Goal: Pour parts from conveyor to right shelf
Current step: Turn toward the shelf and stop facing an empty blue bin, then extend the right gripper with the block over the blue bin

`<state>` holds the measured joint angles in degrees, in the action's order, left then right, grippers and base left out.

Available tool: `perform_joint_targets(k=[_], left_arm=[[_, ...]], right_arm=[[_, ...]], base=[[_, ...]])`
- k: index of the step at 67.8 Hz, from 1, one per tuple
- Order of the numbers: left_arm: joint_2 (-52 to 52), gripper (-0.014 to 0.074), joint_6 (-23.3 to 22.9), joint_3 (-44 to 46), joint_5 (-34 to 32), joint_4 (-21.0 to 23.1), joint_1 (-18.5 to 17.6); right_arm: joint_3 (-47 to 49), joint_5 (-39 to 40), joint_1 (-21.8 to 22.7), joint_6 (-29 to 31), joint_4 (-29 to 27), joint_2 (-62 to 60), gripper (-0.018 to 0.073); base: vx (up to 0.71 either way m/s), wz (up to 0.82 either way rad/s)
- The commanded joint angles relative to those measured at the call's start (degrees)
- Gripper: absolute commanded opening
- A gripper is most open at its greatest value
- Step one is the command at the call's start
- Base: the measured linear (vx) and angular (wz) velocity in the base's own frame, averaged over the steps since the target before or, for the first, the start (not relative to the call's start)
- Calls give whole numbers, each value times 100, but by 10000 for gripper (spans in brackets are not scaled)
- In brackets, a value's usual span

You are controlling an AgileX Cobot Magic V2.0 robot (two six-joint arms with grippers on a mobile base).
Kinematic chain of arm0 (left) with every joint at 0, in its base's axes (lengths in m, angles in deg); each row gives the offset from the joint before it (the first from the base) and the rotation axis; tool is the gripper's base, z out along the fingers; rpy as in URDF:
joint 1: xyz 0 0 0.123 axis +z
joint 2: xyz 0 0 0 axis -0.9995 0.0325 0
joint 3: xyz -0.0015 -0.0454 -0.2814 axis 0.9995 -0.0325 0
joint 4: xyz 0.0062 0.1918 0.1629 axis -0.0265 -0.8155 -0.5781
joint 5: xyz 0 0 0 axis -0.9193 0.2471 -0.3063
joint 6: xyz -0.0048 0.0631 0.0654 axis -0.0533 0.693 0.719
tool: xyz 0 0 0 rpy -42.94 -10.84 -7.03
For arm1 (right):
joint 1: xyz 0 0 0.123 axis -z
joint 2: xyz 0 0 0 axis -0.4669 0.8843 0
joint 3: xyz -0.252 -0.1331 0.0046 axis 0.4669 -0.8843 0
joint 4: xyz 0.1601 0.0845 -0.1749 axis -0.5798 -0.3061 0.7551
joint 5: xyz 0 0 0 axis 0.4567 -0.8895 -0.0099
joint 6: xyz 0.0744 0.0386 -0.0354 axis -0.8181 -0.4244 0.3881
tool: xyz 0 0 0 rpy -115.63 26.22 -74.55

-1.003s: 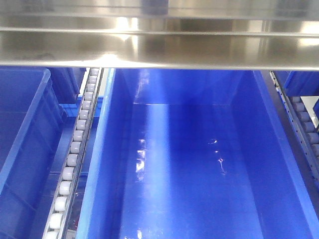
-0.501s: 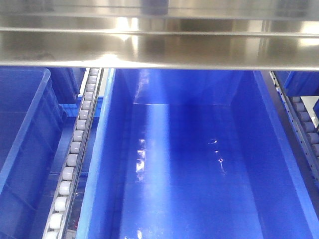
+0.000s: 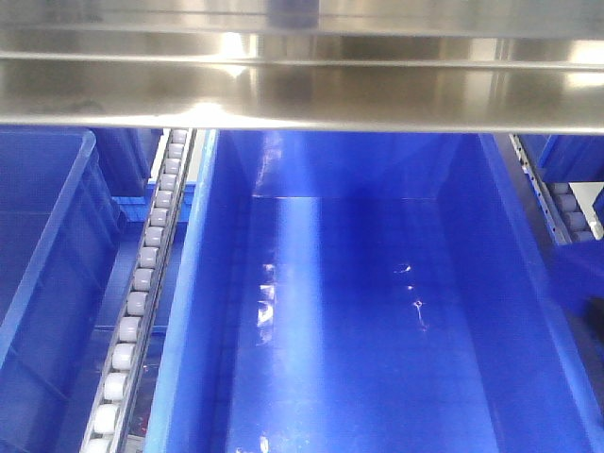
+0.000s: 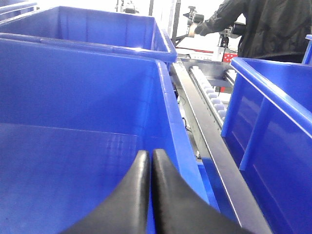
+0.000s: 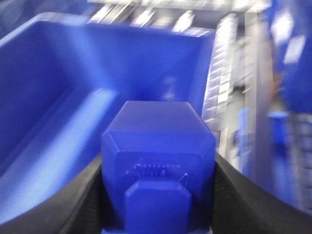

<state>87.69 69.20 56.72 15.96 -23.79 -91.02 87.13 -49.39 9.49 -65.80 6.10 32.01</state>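
Blue part (image 5: 158, 165) clamped in the right hand (image 5: 158, 195) — above a deep blue bin (image 5: 53, 97).
Left hand (image 4: 148, 163) is closed on nothing over another bin (image 4: 73, 97) of the steel roller shelf (image 3: 302, 94).

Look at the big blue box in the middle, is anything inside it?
Empty. The front view shows the middle bin's bare, shiny floor, nothing lying on it.
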Motion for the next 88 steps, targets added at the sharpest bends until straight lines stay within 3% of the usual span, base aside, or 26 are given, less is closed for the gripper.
perform_joint_targets(k=[1,11,26,58,72,88], left_arm=[[-41,-6,-25,-123,-431,49,-16],[-41,-6,-25,-123,-431,49,-16],[-41,-6,-25,-123,-431,49,-16],[-41,-6,-25,-123,-431,49,-16],[-41,-6,-25,-123,-431,49,-16],[-41,-6,-25,-123,-431,49,-16]], right_arm=[[475,441,-305,45,67,597,10],[1078,268,-759,45,67,1662,15],[2145,-599,-1317,45,67,3313,25],[4443,-2273,-1374,-4,0,6422,92],[5105,-2638,-1374,-181,-283,7289,204],[5395,-2804,-1374,-439,-278,7818,459]], base=[[0,0],[0,0],[0,0],[0,0],[0,0],[0,0]])
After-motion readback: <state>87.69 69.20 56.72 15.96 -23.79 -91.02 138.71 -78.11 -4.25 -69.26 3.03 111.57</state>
